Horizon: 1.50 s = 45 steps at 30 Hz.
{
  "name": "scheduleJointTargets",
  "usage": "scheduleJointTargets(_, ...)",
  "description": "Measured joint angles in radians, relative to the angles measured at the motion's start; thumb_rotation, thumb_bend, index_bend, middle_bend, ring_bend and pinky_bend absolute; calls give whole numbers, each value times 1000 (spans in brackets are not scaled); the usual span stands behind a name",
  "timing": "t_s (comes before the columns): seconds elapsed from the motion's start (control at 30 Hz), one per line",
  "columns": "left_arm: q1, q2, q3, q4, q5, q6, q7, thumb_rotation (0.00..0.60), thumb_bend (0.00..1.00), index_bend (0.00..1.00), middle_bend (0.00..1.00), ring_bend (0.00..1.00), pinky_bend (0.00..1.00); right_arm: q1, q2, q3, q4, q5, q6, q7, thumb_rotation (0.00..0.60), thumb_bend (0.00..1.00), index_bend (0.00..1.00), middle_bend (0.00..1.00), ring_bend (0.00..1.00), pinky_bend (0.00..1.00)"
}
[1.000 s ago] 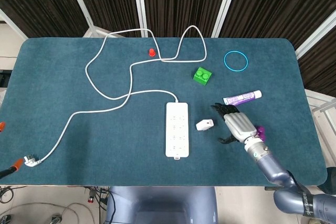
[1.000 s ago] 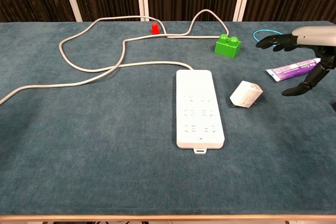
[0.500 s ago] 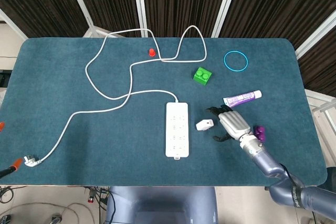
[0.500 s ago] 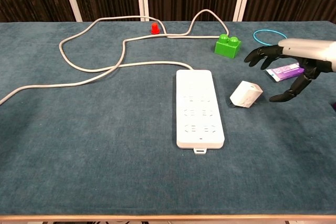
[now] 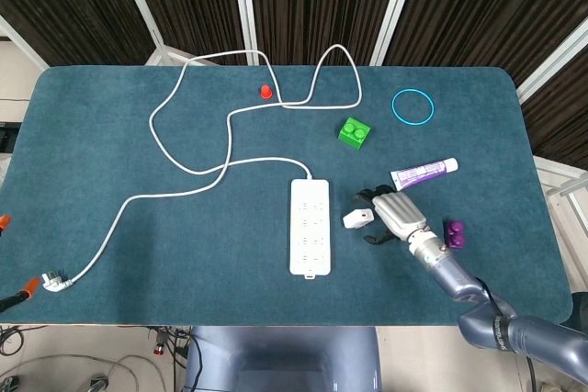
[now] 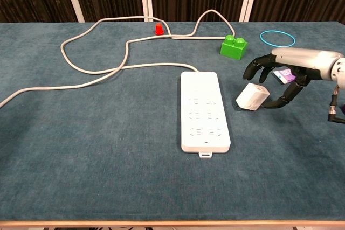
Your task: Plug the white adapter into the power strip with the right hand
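Reaching: right hand point(image 6: 277, 76) hovering just right of white adapter point(image 6: 252, 97), fingers spread, holding nothing, thumb low and fingers high, likely shaping to pinch. Adapter lying tilted on table point(image 5: 110, 135), just right of power strip point(image 6: 204, 111), not yet plugged. Left hand just showing at the left edge of the head view.

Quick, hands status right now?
Left hand: only fingertips showing, at the left edge of the head view.
Right hand: open, fingers spread right beside the white adapter, holding nothing.

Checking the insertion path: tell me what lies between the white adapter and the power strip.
Nothing: only bare blue table cloth separates the white adapter from the power strip, clearest in the chest view.
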Motion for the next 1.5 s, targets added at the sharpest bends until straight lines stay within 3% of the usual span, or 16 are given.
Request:
scheduleJointTargets(0.43, -2, -6, -4, 9, 6, 6, -2, 600, 143, 119, 0, 0, 6, 40, -61, 8, 71, 23, -35, -13, 600, 315, 344, 342, 386, 167)
scheduleJointTargets(1.5, -5, -6, 0, 6, 8, -2, 5, 600, 143, 127, 0, 0, 6, 35, -119, 4, 145, 41, 1, -36, 600, 373, 479, 435, 410, 183)
